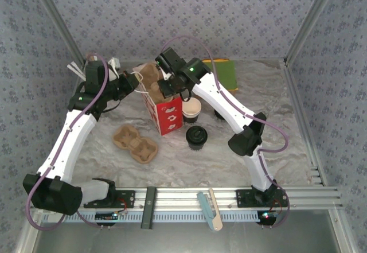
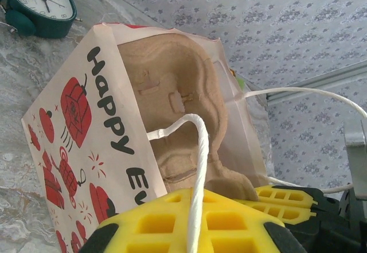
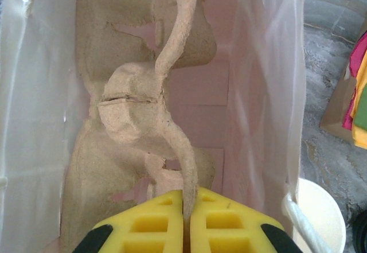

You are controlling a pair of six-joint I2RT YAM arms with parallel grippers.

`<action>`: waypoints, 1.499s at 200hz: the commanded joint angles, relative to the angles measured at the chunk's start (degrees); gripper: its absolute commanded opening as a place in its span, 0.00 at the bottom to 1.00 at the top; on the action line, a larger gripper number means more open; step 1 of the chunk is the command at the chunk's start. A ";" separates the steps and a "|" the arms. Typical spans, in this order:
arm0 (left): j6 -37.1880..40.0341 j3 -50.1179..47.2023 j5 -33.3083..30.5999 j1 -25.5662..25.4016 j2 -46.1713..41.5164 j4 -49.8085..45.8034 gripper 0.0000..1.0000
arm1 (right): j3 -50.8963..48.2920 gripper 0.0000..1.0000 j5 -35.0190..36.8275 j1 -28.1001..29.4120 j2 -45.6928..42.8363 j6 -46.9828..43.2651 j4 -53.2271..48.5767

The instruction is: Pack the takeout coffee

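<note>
Holding the bag (image 1: 167,114) upright with its mouth open: left tool (image 2: 196,215) is clenched on the white handle (image 2: 198,150), pulling it taut so the paper wall doesn't fold in. Right tool (image 3: 186,201) is clamped on the rim of a cardboard carrier (image 3: 132,109) that sits partway inside the bag with its top poking out. My read is that it's seating the tray before the cups go in.

Both coffees are on the counter (image 1: 189,170), right of the bag and not packed. The open cup (image 1: 192,111) is just beside the bag wall, and the lidded cup (image 1: 196,137) is nearer the arm bases. A spare carrier (image 1: 135,144) lies loose on the left. Likely risk is the tray snagging on the bag.
</note>
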 commanded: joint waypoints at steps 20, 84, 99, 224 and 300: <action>0.98 -0.33 -0.55 0.32 -1.40 -0.53 0.07 | -0.84 0.07 -7.08 -2.00 1.13 4.96 1.56; 1.58 -0.93 -0.95 0.35 -1.86 -0.92 0.07 | -3.23 0.07 -15.32 -4.42 1.59 10.77 4.98; 1.68 -1.10 -0.99 0.40 -1.92 -1.09 0.06 | -3.63 0.07 -15.99 -4.63 1.58 11.42 5.51; 2.47 -0.43 -2.13 0.40 -1.93 -1.47 0.06 | -6.95 0.08 -21.06 -7.07 1.23 16.61 8.76; 2.67 -0.18 -2.14 0.36 -1.75 -1.65 0.06 | -6.98 0.11 -20.52 -7.08 1.32 18.25 7.85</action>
